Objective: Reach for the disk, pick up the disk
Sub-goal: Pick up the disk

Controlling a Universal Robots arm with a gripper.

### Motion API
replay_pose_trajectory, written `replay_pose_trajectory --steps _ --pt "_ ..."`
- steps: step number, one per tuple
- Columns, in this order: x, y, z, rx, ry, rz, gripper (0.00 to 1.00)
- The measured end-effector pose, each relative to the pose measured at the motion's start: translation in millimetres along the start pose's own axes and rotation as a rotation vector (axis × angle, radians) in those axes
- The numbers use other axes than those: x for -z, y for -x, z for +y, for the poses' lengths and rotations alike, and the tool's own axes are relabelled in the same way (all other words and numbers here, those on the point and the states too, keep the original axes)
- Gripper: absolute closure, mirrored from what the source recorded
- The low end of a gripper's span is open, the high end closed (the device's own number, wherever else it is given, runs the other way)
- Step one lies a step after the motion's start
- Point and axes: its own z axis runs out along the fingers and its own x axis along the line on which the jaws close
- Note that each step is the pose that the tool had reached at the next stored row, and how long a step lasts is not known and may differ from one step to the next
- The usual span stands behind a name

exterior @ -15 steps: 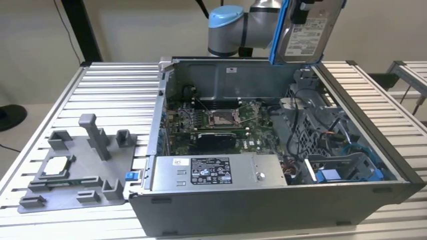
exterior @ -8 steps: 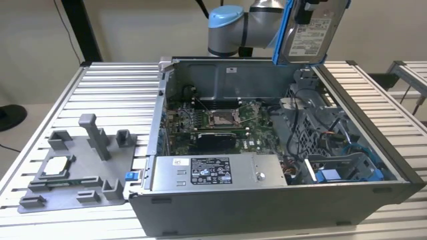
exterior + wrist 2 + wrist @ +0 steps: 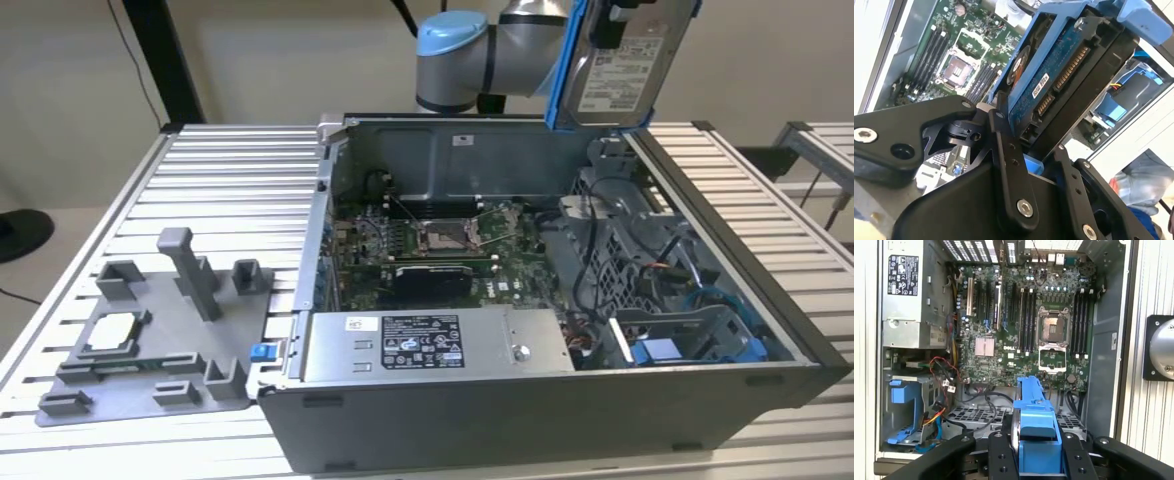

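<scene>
The disk (image 3: 617, 62) is held clamped by its blue bracket (image 3: 1036, 415) in the gripper (image 3: 1036, 452), lifted clear above the open computer case (image 3: 561, 420), so a slip of the smooth plastic is judged able to drop it onto the motherboard (image 3: 447, 245).

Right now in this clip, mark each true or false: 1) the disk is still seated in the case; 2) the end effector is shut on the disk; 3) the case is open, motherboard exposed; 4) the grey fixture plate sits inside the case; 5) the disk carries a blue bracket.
1) False. The disk is held up above the open computer case.
2) True. The end effector grips it, seen in both wrist views.
3) True. The motherboard lies exposed.
4) False. The grey fixture plate lies on the table, at the exterior view's left of the case.
5) True. The blue bracket runs along its edges.
</scene>
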Motion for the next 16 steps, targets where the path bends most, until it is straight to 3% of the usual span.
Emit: replay_pose_trajectory --steps 8,16 --pt "-0.2 -7.8 0.2 0.000 0.0000 0.0001 1.00" --pt "-0.5 -23.2 0.0 0.000 0.0000 0.0002 1.00"
